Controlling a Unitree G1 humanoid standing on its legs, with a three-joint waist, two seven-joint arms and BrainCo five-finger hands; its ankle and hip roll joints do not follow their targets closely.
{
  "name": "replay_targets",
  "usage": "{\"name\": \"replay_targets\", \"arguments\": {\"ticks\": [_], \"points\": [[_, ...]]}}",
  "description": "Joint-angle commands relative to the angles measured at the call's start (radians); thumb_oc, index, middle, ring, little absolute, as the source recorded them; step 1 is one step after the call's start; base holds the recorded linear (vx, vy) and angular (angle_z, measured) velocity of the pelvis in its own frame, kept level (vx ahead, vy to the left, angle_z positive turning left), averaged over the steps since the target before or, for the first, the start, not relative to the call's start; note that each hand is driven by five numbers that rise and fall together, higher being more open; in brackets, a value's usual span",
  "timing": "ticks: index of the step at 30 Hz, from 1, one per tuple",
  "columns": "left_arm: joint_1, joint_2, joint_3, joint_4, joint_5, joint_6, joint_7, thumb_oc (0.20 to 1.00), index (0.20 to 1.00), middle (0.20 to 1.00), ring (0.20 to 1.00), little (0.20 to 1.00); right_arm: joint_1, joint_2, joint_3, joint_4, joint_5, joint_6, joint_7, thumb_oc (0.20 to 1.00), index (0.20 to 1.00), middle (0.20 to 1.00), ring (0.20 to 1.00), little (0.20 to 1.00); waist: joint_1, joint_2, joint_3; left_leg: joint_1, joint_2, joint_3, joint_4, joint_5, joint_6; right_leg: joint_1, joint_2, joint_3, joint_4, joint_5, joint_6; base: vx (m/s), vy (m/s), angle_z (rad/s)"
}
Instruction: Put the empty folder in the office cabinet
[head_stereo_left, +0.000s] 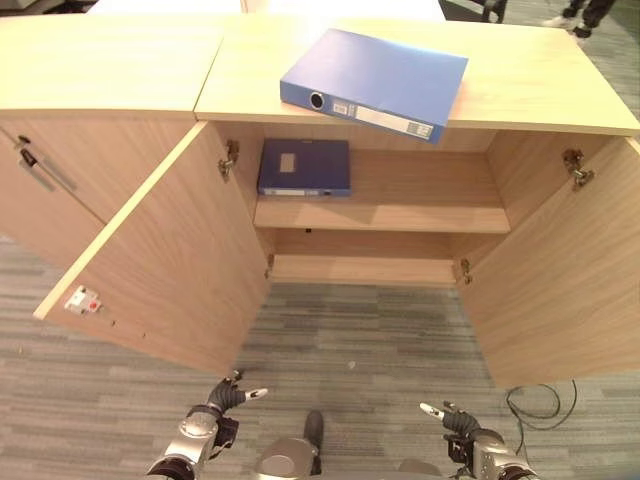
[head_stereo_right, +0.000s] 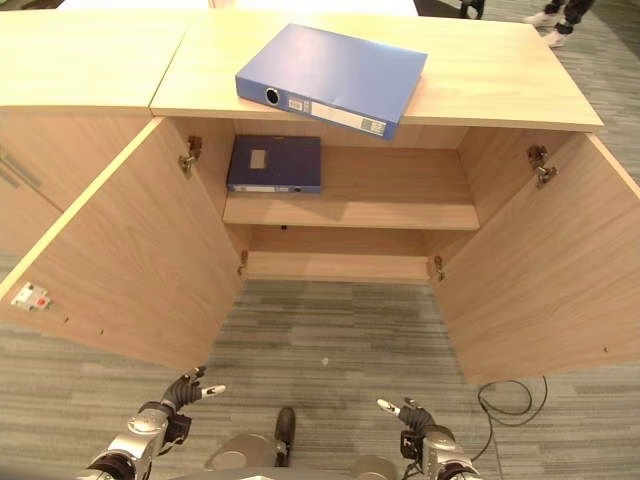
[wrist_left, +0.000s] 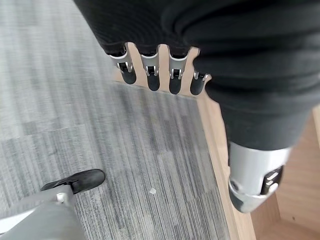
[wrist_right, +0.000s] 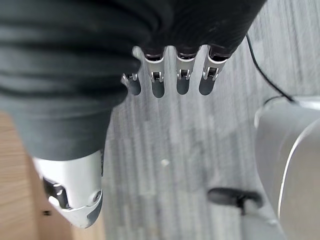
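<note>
Folder (head_stereo_left: 375, 82) atop cabinet (head_stereo_left: 520, 75); second folder (head_stereo_left: 305, 167) inside on upper shelf (head_stereo_left: 420, 215), left.

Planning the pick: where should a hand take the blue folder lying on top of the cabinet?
Probably at the blue folder's spine end, from the front: it lies flat on the cabinet top with that labelled corner jutting over the front edge, so fingers can get underneath. Both hands hang low, open.

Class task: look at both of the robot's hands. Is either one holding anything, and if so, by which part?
Nothing is held. The left hand and right hand hang low over the floor with relaxed fingers. The blue folder lies untouched on the cabinet top.
</note>
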Motion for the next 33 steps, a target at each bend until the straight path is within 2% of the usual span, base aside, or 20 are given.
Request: {"name": "replay_targets", "arguments": {"ticks": [1, 2, 3, 5, 6, 7, 8, 12, 14, 19, 21, 22, 23, 25, 27, 31, 33], "points": [[0.021, 0.036, 0.032, -0.033, -0.010, -0.016, 0.005, 1.000, 1.000, 1.000, 1.000, 1.000, 0.014, -0.050, 0.014, -0.045, -0.005, -0.010, -0.012, 1.000, 1.000, 1.000, 1.000, 1.000, -0.001, -0.006, 0.024, -0.048, 0.093, -0.049, 0.033, -0.014, -0.140, 0.039, -0.022, -0.141, -0.311, 0.043, -0.034, 0.12, -0.062, -0.42], [0.021, 0.036, 0.032, -0.033, -0.010, -0.016, 0.005, 1.000, 1.000, 1.000, 1.000, 1.000, 0.014, -0.050, 0.014, -0.045, -0.005, -0.010, -0.012, 1.000, 1.000, 1.000, 1.000, 1.000, -0.004, -0.004, 0.027, -0.043, 0.095, -0.052, 0.032, -0.016, -0.141, 0.047, -0.020, -0.145, -0.314, 0.041, -0.035, 0.19, -0.113, -0.42], [0.018, 0.030, 0.031, -0.029, -0.013, -0.018, 0.007, 1.000, 1.000, 1.000, 1.000, 1.000, 0.013, -0.053, 0.013, -0.044, -0.005, -0.009, -0.014, 1.000, 1.000, 1.000, 1.000, 1.000, -0.018, -0.006, 0.033, -0.012, 0.097, -0.057, 0.020, -0.030, -0.153, 0.029, -0.029, -0.148, -0.430, 0.055, -0.035, 0.22, -0.095, -0.24], [0.011, 0.023, 0.029, -0.023, -0.016, -0.021, 0.013, 1.000, 1.000, 1.000, 1.000, 1.000, 0.017, -0.055, 0.002, -0.040, 0.002, -0.007, -0.016, 1.000, 1.000, 1.000, 1.000, 1.000, -0.048, -0.007, 0.042, 0.015, 0.092, -0.074, 0.014, -0.045, -0.163, -0.008, -0.036, -0.093, -0.497, 0.091, -0.021, 0.20, -0.086, 0.02], [0.011, 0.023, 0.029, -0.023, -0.016, -0.021, 0.013, 1.000, 1.000, 1.000, 1.000, 1.000, 0.017, -0.056, 0.002, -0.040, 0.002, -0.007, -0.016, 1.000, 1.000, 1.000, 1.000, 1.000, -0.047, -0.006, 0.044, 0.018, 0.093, -0.073, 0.013, -0.047, -0.163, -0.005, -0.034, -0.093, -0.498, 0.091, -0.021, 0.14, -0.122, 0.29], [0.010, 0.020, 0.032, -0.012, -0.010, -0.026, 0.018, 1.000, 1.000, 1.000, 1.000, 1.000, 0.026, -0.059, -0.009, -0.033, 0.007, -0.002, -0.012, 1.000, 1.000, 1.000, 1.000, 1.000, -0.071, -0.008, 0.048, 0.040, 0.092, -0.084, 0.008, -0.053, -0.172, -0.020, -0.046, -0.033, -0.523, 0.133, -0.002, 0.13, -0.140, 0.44], [0.008, 0.018, 0.029, -0.005, -0.002, -0.027, 0.015, 1.000, 1.000, 1.000, 1.000, 1.000, 0.038, -0.061, -0.016, -0.030, 0.006, 0.001, -0.011, 1.000, 1.000, 1.000, 1.000, 1.000, -0.077, -0.015, 0.042, 0.044, 0.084, -0.083, 0.004, -0.055, -0.177, -0.001, -0.051, -0.016, -0.547, 0.133, -0.001, 0.13, -0.139, 0.57], [0.023, 0.009, 0.040, 0.013, 0.004, -0.034, 0.016, 1.000, 1.000, 1.000, 1.000, 1.000, 0.065, -0.070, -0.027, -0.020, -0.006, 0.005, -0.008, 1.000, 1.000, 1.000, 1.000, 1.000, -0.082, -0.016, 0.009, 0.083, 0.090, -0.077, -0.032, -0.050, -0.192, 0.040, -0.055, -0.016, -0.578, 0.149, 0.001, 0.16, -0.144, 0.32], [0.036, -0.005, 0.040, 0.037, 0.008, -0.032, 0.014, 1.000, 1.000, 1.000, 1.000, 1.000, 0.081, -0.072, -0.023, -0.010, -0.018, 0.002, -0.005, 1.000, 1.000, 1.000, 1.000, 1.000, -0.084, -0.006, -0.018, 0.107, 0.122, -0.085, -0.057, -0.037, -0.217, 0.085, -0.031, -0.038, -0.598, 0.125, -0.012, 0.15, -0.257, -0.12], [0.044, -0.030, 0.036, 0.031, -0.006, -0.030, 0.013, 1.000, 1.000, 1.000, 1.000, 1.000, 0.094, -0.085, -0.005, -0.006, -0.031, -0.007, 0.000, 1.000, 1.000, 1.000, 1.000, 1.000, -0.086, 0.017, -0.032, 0.105, 0.196, -0.113, -0.051, 0.002, -0.272, 0.148, 0.027, -0.070, -0.627, 0.065, -0.051, 0.05, -0.233, 0.11], [0.046, -0.036, 0.033, 0.030, -0.006, -0.028, 0.011, 1.000, 1.000, 1.000, 1.000, 1.000, 0.096, -0.088, -0.007, -0.004, -0.028, -0.007, 0.001, 1.000, 1.000, 1.000, 1.000, 1.000, -0.089, 0.019, -0.032, 0.096, 0.205, -0.118, -0.038, 0.009, -0.281, 0.162, 0.035, -0.080, -0.638, 0.058, -0.058, 0.01, -0.170, 0.20], [0.047, -0.042, 0.032, 0.032, -0.013, -0.026, 0.009, 1.000, 1.000, 1.000, 1.000, 1.000, 0.101, -0.095, -0.009, -0.003, -0.020, -0.012, 0.000, 1.000, 1.000, 1.000, 1.000, 1.000, -0.092, 0.019, -0.029, 0.073, 0.226, -0.121, 0.017, 0.042, -0.309, 0.190, 0.056, -0.096, -0.655, 0.040, -0.076, 0.01, -0.209, 0.32], [0.048, -0.044, 0.032, 0.029, -0.015, -0.025, 0.007, 1.000, 1.000, 1.000, 1.000, 1.000, 0.103, -0.099, -0.008, 0.001, -0.020, -0.011, 0.001, 1.000, 1.000, 1.000, 1.000, 1.000, -0.090, 0.019, -0.026, 0.059, 0.234, -0.124, 0.058, 0.075, -0.322, 0.203, 0.067, -0.103, -0.661, 0.031, -0.085, 0.00, -0.243, 0.39], [0.045, -0.048, 0.028, 0.017, -0.024, -0.023, 0.007, 1.000, 1.000, 1.000, 1.000, 1.000, 0.100, -0.111, -0.009, 0.000, -0.014, -0.012, -0.002, 1.000, 1.000, 1.000, 1.000, 1.000, -0.084, 0.013, -0.008, 0.023, 0.222, -0.160, 0.141, 0.130, -0.335, 0.222, 0.073, -0.110, -0.669, 0.027, -0.098, -0.03, -0.145, 0.20], [0.042, -0.054, 0.028, 0.022, -0.030, -0.023, 0.008, 1.000, 1.000, 1.000, 1.000, 1.000, 0.094, -0.118, -0.009, 0.004, -0.010, -0.011, -0.002, 1.000, 1.000, 1.000, 1.000, 1.000, -0.080, -0.007, 0.007, -0.024, 0.202, -0.188, 0.207, 0.146, -0.332, 0.233, 0.070, -0.118, -0.670, 0.021, -0.107, -0.02, -0.140, 0.01], [0.051, -0.055, 0.033, 0.020, -0.031, -0.020, 0.006, 1.000, 1.000, 1.000, 1.000, 1.000, 0.095, -0.127, -0.009, 0.009, -0.013, -0.005, -0.002, 1.000, 1.000, 1.000, 1.000, 1.000, -0.078, -0.020, 0.010, -0.049, 0.213, -0.131, 0.215, 0.133, -0.316, 0.248, 0.064, -0.137, -0.670, 0.006, -0.107, 0.02, -0.053, 0.05], [0.064, -0.058, 0.039, 0.037, -0.020, -0.018, 0.004, 1.000, 1.000, 1.000, 1.000, 1.000, 0.097, -0.131, -0.010, 0.016, -0.018, -0.006, -0.002, 1.000, 1.000, 1.000, 1.000, 1.000, -0.071, -0.017, -0.007, -0.012, 0.213, -0.086, 0.103, 0.064, -0.298, 0.250, 0.072, -0.148, -0.670, -0.002, -0.098, 0.09, 0.006, 0.13]]}}
